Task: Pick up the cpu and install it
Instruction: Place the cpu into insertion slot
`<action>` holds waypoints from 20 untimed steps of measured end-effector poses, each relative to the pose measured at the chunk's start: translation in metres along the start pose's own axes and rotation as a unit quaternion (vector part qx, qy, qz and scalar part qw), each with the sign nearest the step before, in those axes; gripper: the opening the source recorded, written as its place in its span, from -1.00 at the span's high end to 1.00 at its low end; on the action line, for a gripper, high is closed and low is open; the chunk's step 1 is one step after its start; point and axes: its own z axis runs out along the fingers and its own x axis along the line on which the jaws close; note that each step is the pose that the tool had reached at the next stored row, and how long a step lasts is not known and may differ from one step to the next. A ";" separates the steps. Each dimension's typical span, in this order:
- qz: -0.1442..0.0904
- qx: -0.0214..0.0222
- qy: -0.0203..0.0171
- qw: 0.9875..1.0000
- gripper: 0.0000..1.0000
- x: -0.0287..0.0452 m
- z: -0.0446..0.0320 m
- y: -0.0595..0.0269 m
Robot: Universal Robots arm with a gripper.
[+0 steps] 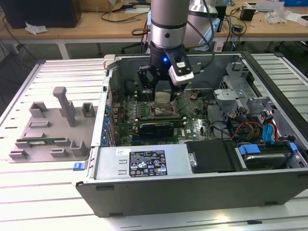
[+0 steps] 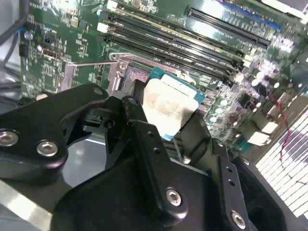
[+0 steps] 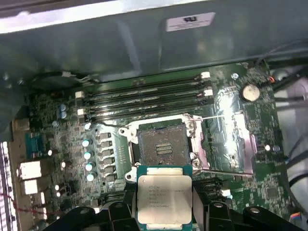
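Black two-finger gripper (image 3: pixel 165 214) nearest the lens, clamped on two opposite edges of the flat square silver-topped cpu (image 3: pixel 165 197). I read the chip as held level above the green motherboard (image 3: pixel 53 137), not touching; the open metal-framed socket (image 3: pixel 163 144) lies just beyond it, sides roughly parallel.

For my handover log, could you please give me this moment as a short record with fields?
gripper: shut on the cpu, gripping two opposite edges
cpu: held above the motherboard, metal top visible in both wrist views, not seated
socket: open and empty, contacts exposed
setting: open computer case, side panel off
aside: memory stick on the grey fixture at the exterior view's left
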 end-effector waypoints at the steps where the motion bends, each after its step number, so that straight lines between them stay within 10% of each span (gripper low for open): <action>1: 0.018 0.000 -0.001 1.000 -0.09 0.0000 0.0002 0.0000; 5: 0.066 -0.001 -0.003 0.998 -0.09 0.0000 0.0004 0.0000; 11: 0.138 -0.002 -0.006 0.990 -0.09 0.0000 0.0008 0.0000; 20: 0.230 -0.002 -0.010 0.973 -0.09 0.0000 0.0013 -0.0001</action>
